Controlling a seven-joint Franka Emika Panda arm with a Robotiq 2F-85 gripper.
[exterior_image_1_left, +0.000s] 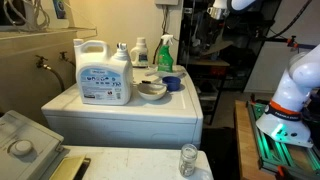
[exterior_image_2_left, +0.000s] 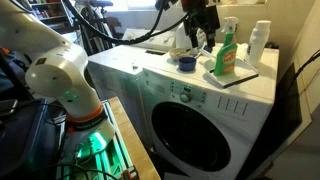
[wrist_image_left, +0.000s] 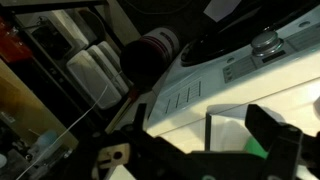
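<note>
My gripper (exterior_image_2_left: 204, 36) hangs open and empty above the white washing machine (exterior_image_2_left: 150, 70), next to the green spray bottle (exterior_image_2_left: 228, 52). It touches nothing. In an exterior view it shows only at the top edge (exterior_image_1_left: 216, 10). In the wrist view the two dark fingers (wrist_image_left: 200, 122) stand wide apart over the washer's top (wrist_image_left: 190, 110). A white and green shape, too blurred to name, shows between them.
A large white detergent jug (exterior_image_1_left: 104, 72), small bottles and the green spray bottle (exterior_image_1_left: 164, 52) stand on the washer. A white bottle (exterior_image_2_left: 260, 40) stands by the wall. The washer's knob (wrist_image_left: 265, 40) and control panel face the front. A glass jar (exterior_image_1_left: 188, 159) stands on the near counter.
</note>
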